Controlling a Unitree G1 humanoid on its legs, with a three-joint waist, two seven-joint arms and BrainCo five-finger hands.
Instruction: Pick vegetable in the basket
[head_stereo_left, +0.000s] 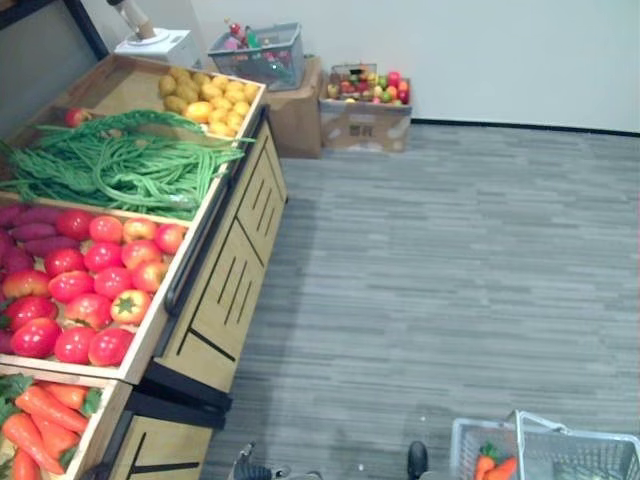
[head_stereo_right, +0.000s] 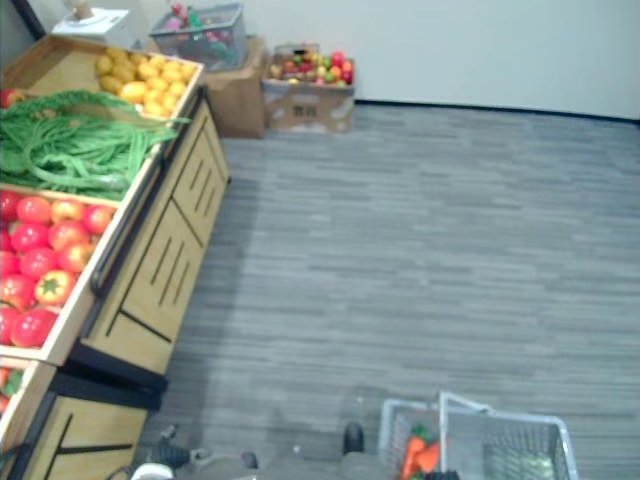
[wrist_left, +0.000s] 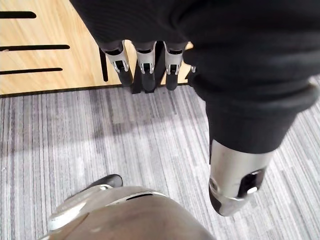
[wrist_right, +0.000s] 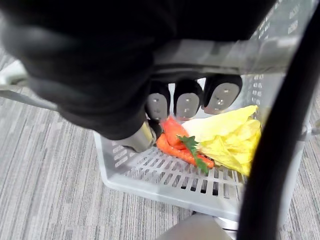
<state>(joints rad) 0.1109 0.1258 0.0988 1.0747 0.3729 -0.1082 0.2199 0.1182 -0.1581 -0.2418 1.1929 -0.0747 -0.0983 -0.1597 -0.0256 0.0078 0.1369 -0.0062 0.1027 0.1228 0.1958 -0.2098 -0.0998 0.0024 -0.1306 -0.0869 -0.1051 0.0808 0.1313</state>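
A grey plastic basket (head_stereo_left: 545, 450) hangs low at my right side, over the carpet. My right hand (wrist_right: 187, 102) is shut on its handle (wrist_right: 225, 52), the fingers curled round the bar. Inside lie carrots (wrist_right: 175, 137) and a pale yellow-green leafy cabbage (wrist_right: 230, 137); the carrots (head_stereo_left: 495, 465) also show from above. My left hand (wrist_left: 235, 180) hangs open beside the wooden stand's front, its fingers (wrist_left: 145, 60) straight, holding nothing. On the stand to my left are bins of carrots (head_stereo_left: 45, 415), tomatoes (head_stereo_left: 95, 280) and long green beans (head_stereo_left: 110, 165).
The wooden stand (head_stereo_left: 225, 290) runs along the left, with yellow fruit (head_stereo_left: 210, 95) in its far bin and purple roots (head_stereo_left: 30, 235) at the left edge. Against the far wall stand cardboard boxes with fruit (head_stereo_left: 365, 100) and another grey basket (head_stereo_left: 258, 52). Grey carpet (head_stereo_left: 450, 270) spreads to the right.
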